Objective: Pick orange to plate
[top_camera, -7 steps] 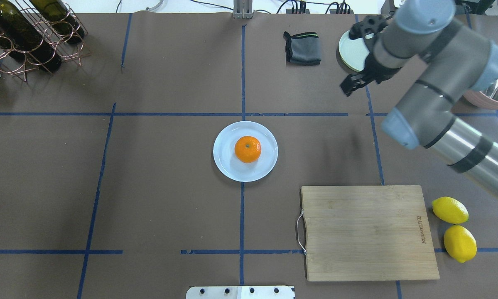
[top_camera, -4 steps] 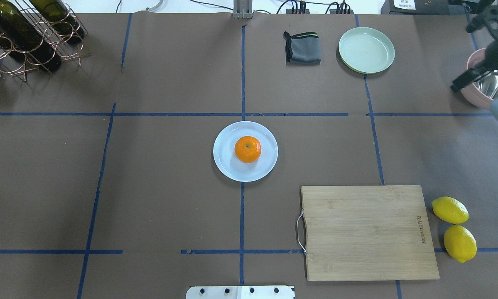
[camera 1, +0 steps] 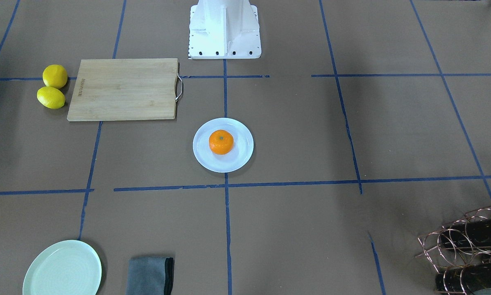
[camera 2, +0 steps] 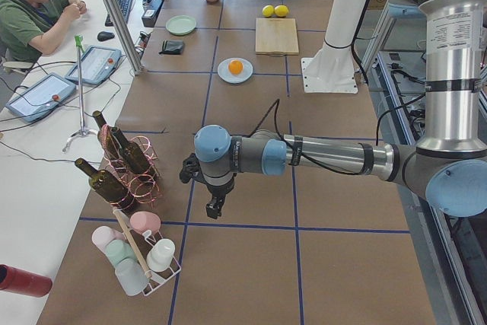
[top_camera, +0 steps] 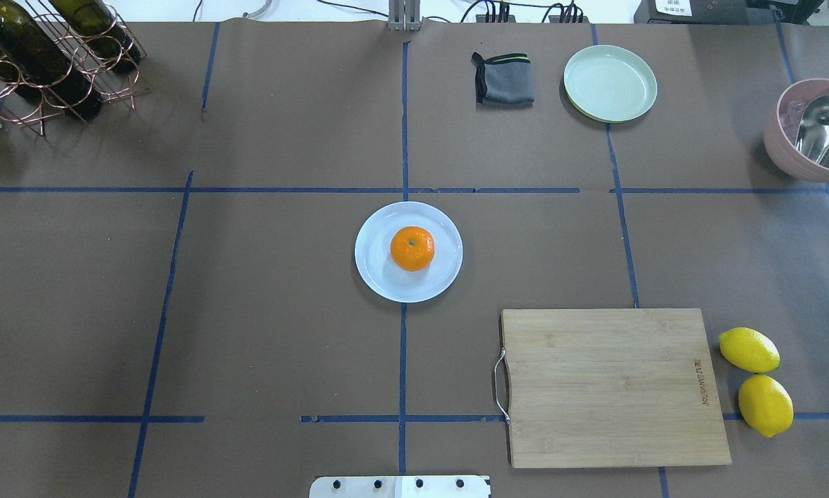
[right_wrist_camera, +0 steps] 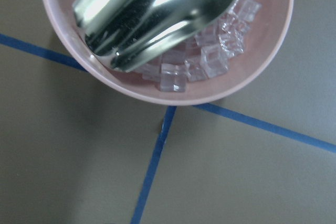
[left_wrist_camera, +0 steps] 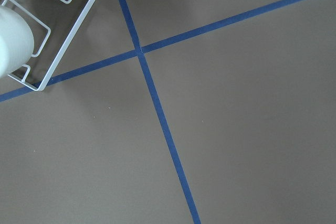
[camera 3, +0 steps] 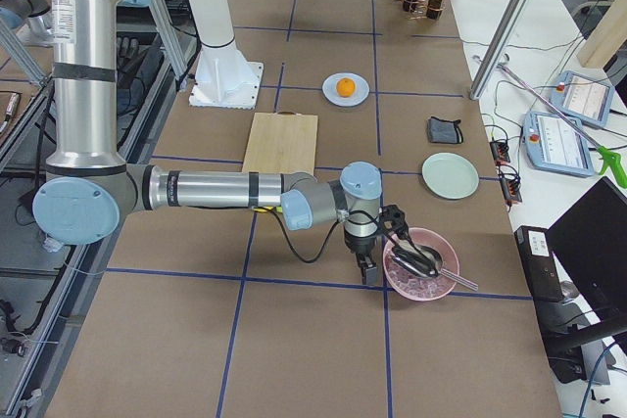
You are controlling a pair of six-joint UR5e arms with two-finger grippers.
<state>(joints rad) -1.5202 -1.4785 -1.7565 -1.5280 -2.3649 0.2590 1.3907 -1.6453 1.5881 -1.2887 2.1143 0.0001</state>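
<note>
The orange [top_camera: 412, 248] rests on the white plate [top_camera: 376, 277] at the middle of the table, stem dimple up; the front-facing view shows the same orange [camera 1: 221, 141] and plate [camera 1: 237, 162]. Neither gripper is near it. My left gripper [camera 2: 215, 207] hangs pointing down over bare table at the left end, seen only in the exterior left view. My right gripper [camera 3: 367, 271] hangs beside the pink bowl at the right end, seen in the exterior right view. Both are open. No fingers show in the wrist views.
A wooden cutting board [top_camera: 615, 387] and two lemons [top_camera: 749, 350] lie front right. A mint-green plate [top_camera: 610, 83] and a grey cloth [top_camera: 503, 79] sit at the back. The pink bowl [top_camera: 780, 155] holds ice and a scoop. A bottle rack [top_camera: 48, 55] stands back left.
The right arm has swung away to the right, off the mint-green plate and out of the overhead view. The orange and the white plate have stayed where they were.
</note>
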